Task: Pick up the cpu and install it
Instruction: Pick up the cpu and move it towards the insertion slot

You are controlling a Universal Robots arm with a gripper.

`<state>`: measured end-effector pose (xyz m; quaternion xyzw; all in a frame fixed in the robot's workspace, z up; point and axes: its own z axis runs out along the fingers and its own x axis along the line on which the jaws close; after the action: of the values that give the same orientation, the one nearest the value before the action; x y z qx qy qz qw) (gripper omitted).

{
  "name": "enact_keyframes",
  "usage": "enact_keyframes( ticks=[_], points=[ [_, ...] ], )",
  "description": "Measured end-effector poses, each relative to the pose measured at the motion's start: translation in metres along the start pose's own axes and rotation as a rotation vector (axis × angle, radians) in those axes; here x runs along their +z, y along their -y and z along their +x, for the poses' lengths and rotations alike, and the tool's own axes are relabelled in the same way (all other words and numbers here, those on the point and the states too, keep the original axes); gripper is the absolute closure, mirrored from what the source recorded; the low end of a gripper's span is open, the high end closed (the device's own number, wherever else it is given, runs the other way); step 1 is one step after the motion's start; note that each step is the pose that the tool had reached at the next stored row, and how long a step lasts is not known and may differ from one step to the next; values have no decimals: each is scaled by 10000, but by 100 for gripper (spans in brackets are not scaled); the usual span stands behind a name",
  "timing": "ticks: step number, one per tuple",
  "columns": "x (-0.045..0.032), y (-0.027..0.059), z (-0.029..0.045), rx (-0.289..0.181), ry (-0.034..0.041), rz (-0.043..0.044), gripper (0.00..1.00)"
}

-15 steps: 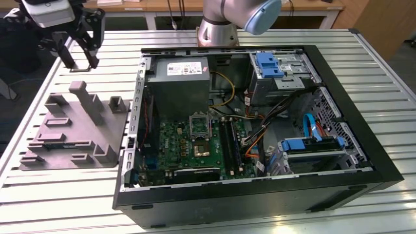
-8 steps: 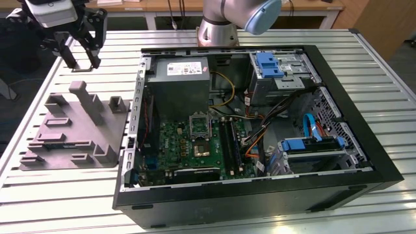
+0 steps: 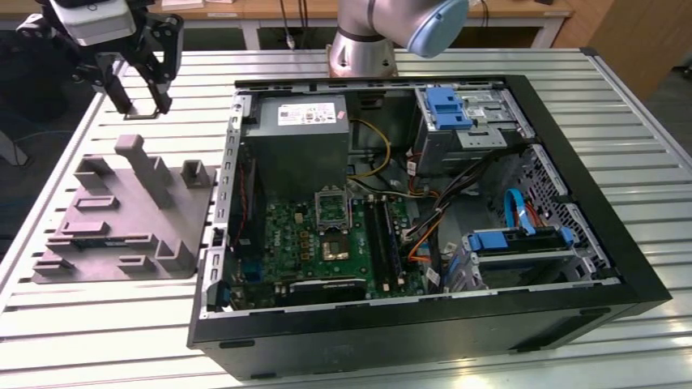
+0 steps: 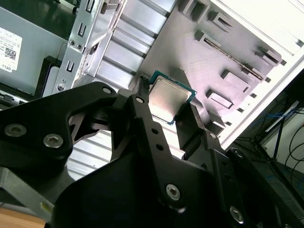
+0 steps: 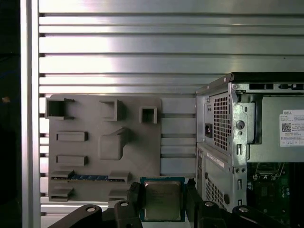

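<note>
My gripper (image 3: pixel 144 108) hangs high above the slatted table at the exterior view's far left, beyond the grey tray (image 3: pixel 119 235). It is shut on the cpu (image 3: pixel 147 114), a thin square chip held by its edges. Both wrist views show the cpu (image 4: pixel 168 97) (image 5: pixel 162 199) with its silvery metal top and green rim, clamped between the two black fingers (image 4: pixel 142 102). The green motherboard (image 3: pixel 287 235) lies inside the open computer case, with its metal-framed socket (image 3: pixel 335 245) near the middle. The gripper is well to the exterior view's left of the case, apart from the socket.
The black case (image 3: pixel 605 267) takes up the middle and right of the table. It holds a grey power supply (image 3: pixel 297 138), blue drive brackets (image 3: pixel 449 107) and loose cables (image 3: pixel 433 219). The tray (image 5: pixel 85 121) has one tall upright post. The arm's base (image 3: pixel 362 49) stands behind the case.
</note>
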<state>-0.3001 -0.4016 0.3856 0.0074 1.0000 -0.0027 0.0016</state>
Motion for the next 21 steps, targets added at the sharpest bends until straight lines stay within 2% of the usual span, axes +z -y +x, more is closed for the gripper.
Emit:
enact_keyframes(
  ticks=[21],
  points=[
    [1, -2, -117, 0, 0, 0, 53]
  ],
)
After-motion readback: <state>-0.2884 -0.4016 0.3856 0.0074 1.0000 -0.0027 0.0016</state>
